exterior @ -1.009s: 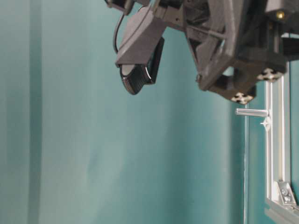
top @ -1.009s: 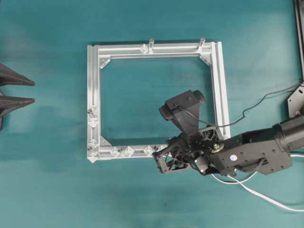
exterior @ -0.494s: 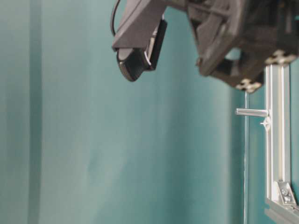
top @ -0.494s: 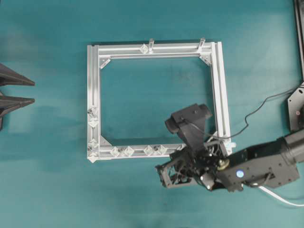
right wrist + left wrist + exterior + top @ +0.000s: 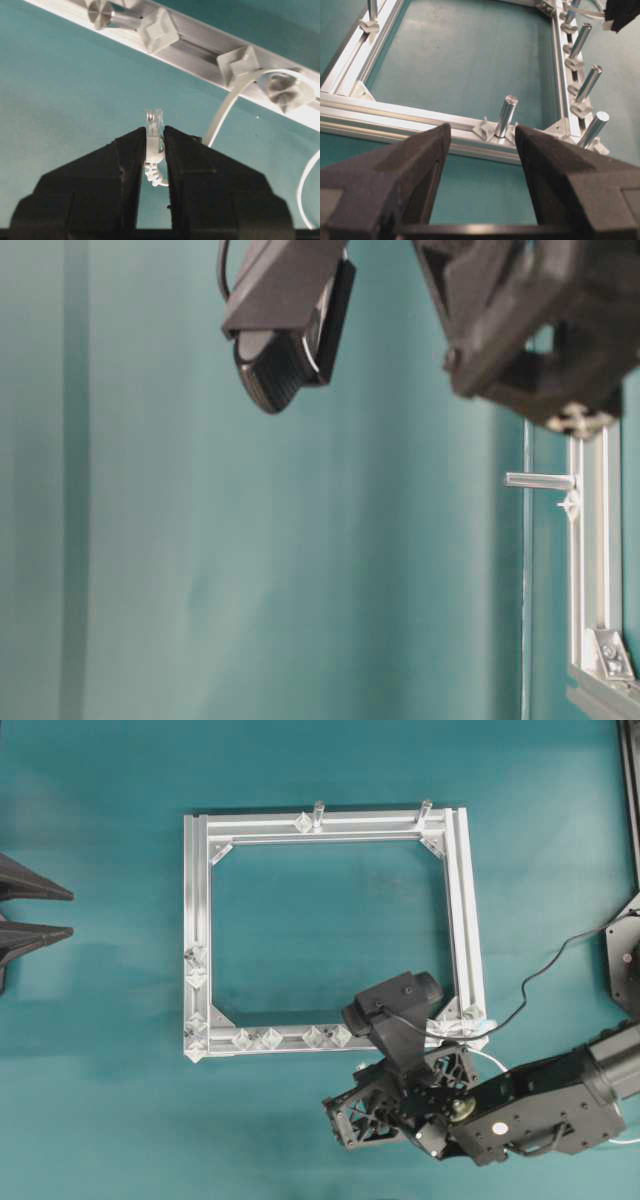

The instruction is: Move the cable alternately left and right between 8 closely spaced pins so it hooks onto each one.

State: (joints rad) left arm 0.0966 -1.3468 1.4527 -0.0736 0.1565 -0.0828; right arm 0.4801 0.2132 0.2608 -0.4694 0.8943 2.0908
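Right hand (image 5: 154, 137) is clamped on the clear plug (image 5: 154, 125) at the end of the cable (image 5: 227, 107), holding it just off the aluminium frame (image 5: 196, 920), over the teal worktop (image 5: 100, 1100). From the plug, the white cord curves up to the frame rail and wraps a pin (image 5: 242, 62) by a metal post (image 5: 285, 90). Left hand (image 5: 480, 150) sits apart from the frame, jaws spread wide, gripping nothing.
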